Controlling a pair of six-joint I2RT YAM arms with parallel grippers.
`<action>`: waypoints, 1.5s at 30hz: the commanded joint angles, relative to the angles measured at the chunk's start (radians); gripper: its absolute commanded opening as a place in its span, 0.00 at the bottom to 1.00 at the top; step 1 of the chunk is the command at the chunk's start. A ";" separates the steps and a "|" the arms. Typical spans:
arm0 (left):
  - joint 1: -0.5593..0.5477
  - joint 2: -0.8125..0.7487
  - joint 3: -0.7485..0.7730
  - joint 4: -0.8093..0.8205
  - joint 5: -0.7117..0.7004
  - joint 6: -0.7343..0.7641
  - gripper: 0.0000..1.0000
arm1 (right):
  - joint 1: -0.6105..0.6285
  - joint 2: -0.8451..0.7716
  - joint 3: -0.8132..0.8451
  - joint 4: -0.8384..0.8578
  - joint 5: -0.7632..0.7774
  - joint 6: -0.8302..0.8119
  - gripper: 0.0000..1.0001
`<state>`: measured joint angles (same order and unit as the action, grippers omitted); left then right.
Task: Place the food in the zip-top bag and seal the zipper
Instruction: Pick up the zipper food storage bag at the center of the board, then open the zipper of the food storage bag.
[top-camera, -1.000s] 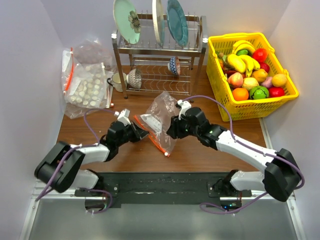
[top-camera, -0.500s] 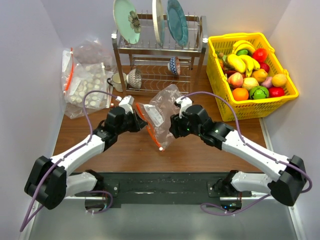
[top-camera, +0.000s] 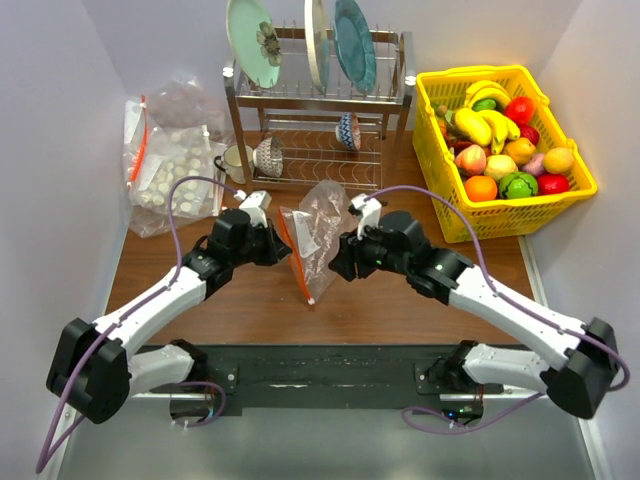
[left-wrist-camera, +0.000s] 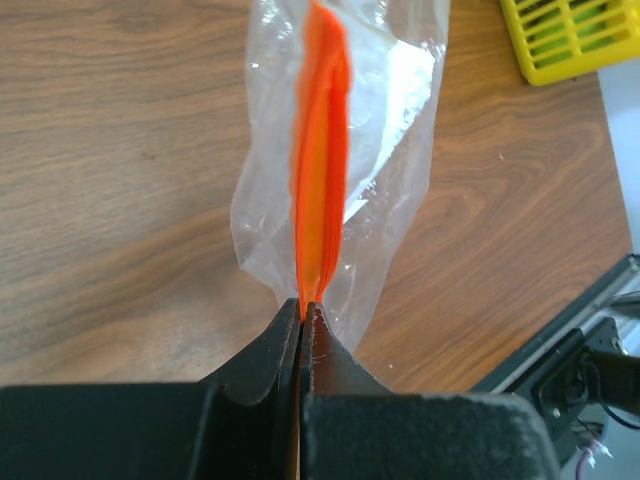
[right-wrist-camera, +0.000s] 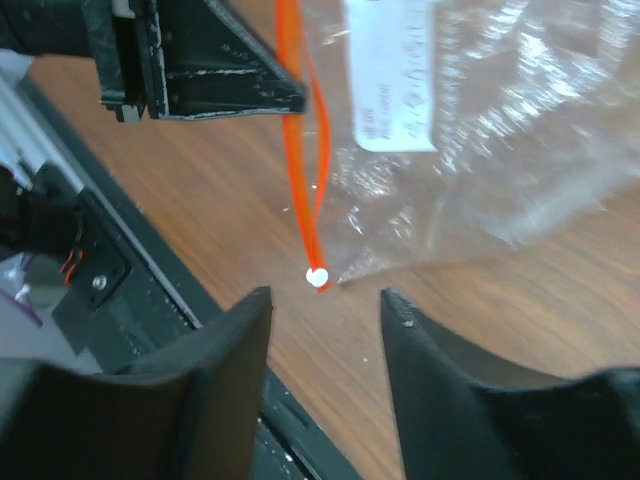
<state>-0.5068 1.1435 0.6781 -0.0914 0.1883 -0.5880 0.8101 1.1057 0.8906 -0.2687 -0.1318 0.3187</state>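
Left hand (left-wrist-camera: 302, 304) clenched on zipper (left-wrist-camera: 320, 150) end; right hand (right-wrist-camera: 325, 297) released, zip-top bag (right-wrist-camera: 500, 130) just beyond.

The left gripper (top-camera: 282, 240) has moved up; the zip-top bag (top-camera: 316, 243), lifted, now hangs upright and narrower.

The zip-top bag (top-camera: 315, 240) is clear, crinkly, glossy plastic, and the zipper (left-wrist-camera: 320, 150) is smooth orange-red plastic. The table (top-camera: 380, 310) looks like matt wood grain, dish rack (top-camera: 300, 98) is shiny metal.
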 joint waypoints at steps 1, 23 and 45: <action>-0.007 -0.036 0.031 0.057 0.085 0.005 0.00 | 0.000 0.094 0.031 0.138 -0.156 0.052 0.43; -0.007 -0.059 0.052 0.139 0.323 -0.061 0.00 | 0.012 0.290 0.087 0.290 -0.187 0.056 0.37; -0.007 -0.044 0.078 0.056 0.303 -0.007 0.00 | 0.011 0.201 0.054 0.229 -0.108 0.000 0.41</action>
<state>-0.5076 1.1011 0.7242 -0.0429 0.4831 -0.6220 0.8207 1.3350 0.9329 -0.0372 -0.2516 0.3424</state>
